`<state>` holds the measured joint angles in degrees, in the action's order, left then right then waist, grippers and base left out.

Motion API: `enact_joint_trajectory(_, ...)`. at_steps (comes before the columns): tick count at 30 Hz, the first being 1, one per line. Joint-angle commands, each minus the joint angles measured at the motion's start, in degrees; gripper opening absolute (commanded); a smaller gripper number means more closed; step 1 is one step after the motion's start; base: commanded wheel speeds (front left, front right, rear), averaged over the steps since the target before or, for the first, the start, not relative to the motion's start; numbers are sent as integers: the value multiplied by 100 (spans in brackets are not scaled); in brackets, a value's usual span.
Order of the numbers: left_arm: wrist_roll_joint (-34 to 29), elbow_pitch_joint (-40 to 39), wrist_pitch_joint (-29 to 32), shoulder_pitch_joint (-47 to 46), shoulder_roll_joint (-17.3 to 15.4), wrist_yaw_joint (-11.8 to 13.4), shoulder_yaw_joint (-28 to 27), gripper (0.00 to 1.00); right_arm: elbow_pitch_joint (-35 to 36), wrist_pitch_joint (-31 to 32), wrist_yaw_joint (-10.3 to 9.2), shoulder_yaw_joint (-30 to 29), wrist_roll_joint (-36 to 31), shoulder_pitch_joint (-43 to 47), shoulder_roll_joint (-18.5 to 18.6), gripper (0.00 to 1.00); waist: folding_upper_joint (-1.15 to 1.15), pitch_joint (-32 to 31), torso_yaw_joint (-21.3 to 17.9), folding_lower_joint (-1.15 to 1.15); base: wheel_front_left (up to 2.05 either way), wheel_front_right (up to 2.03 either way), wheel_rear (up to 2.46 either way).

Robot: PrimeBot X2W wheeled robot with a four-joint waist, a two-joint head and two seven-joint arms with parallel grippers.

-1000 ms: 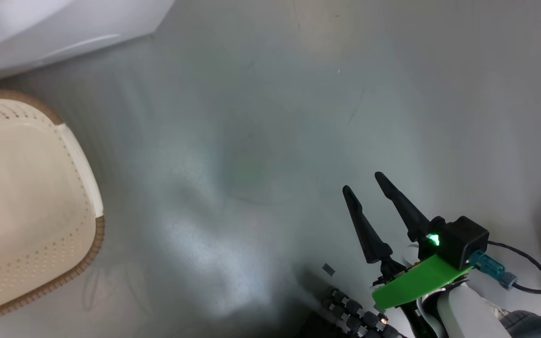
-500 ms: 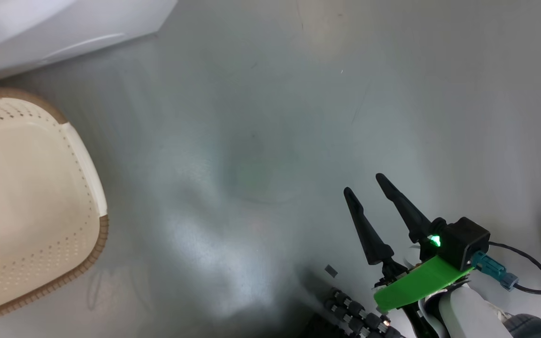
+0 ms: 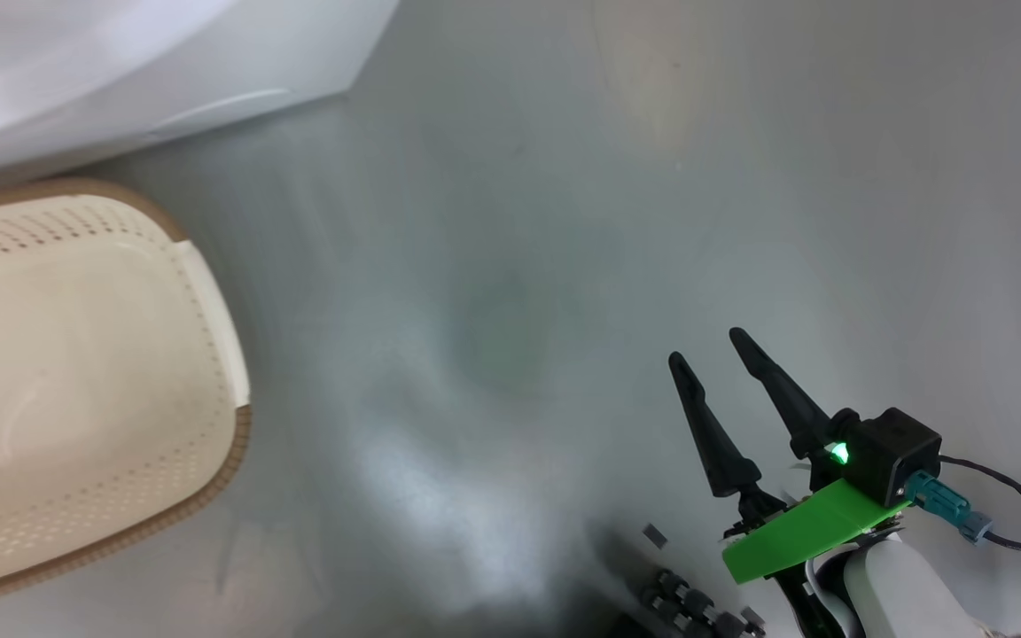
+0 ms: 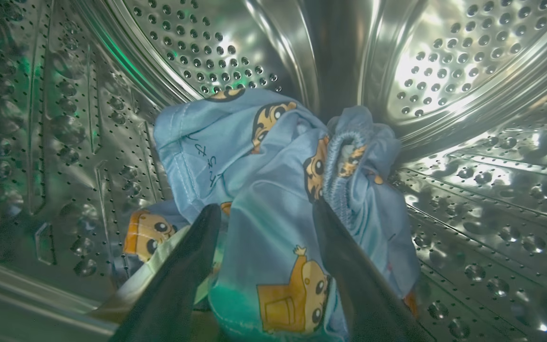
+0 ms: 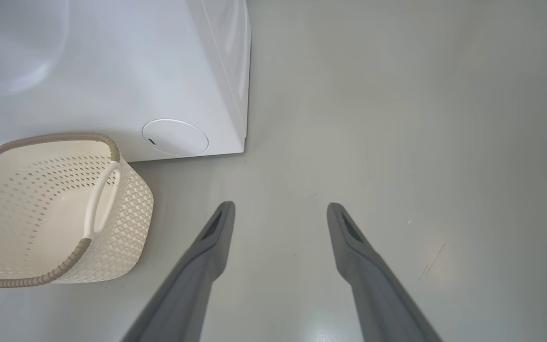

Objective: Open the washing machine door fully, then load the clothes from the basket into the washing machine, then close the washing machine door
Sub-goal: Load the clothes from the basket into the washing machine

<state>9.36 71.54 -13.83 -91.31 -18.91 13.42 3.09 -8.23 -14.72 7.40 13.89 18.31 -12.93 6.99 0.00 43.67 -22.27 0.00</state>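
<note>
My left gripper (image 4: 265, 211) is inside the washing machine's steel drum (image 4: 468, 57), its fingers spread wide and open. The clothes (image 4: 254, 156), light blue with orange cartoon animals, lie bunched in the drum between and beyond the fingers. The cream basket (image 3: 227, 461) (image 5: 112, 223) stands empty on the floor in front of the white washing machine (image 3: 120, 80) (image 5: 136, 71). My right gripper (image 3: 707, 347) (image 5: 280, 206) hangs open over bare floor, well to the right of the basket, holding nothing. The washing machine door is out of view.
The machine's round service flap (image 5: 175, 137) sits low on its front, just behind the basket. Grey floor (image 3: 519, 221) spreads wide to the right of the machine and basket. A black cable (image 3: 1007, 496) trails from my right wrist.
The head camera has shifted, so the basket and machine sit further right in the picture. My right gripper keeps the same open pose.
</note>
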Motion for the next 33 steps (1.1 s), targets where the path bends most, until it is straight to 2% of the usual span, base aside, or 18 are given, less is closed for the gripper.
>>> enact_joint_trajectory(1,48,-91,-59,175,-118,42,10,100,59,-28,9,93,40,188,105,100,0,-199,179,0,0,0,0)
enact_joint_trajectory(11,183,-484,-115,875,400,264,-30,100,-31,-28,9,-12,-41,283,179,100,0,-703,589,0,0,0,0)
enact_joint_trajectory(16,257,-779,-116,1217,603,290,-73,100,-80,-28,9,-73,-77,324,182,100,0,-890,772,0,0,0,0)
enact_joint_trajectory(23,370,-998,-116,1770,811,134,-131,100,-151,-28,9,-145,-124,326,121,100,0,-1201,952,0,0,0,0)
enact_joint_trajectory(33,512,-1848,-117,3169,1319,-353,-193,100,-214,-28,9,-409,-332,420,53,100,0,-1952,1331,0,0,0,0)
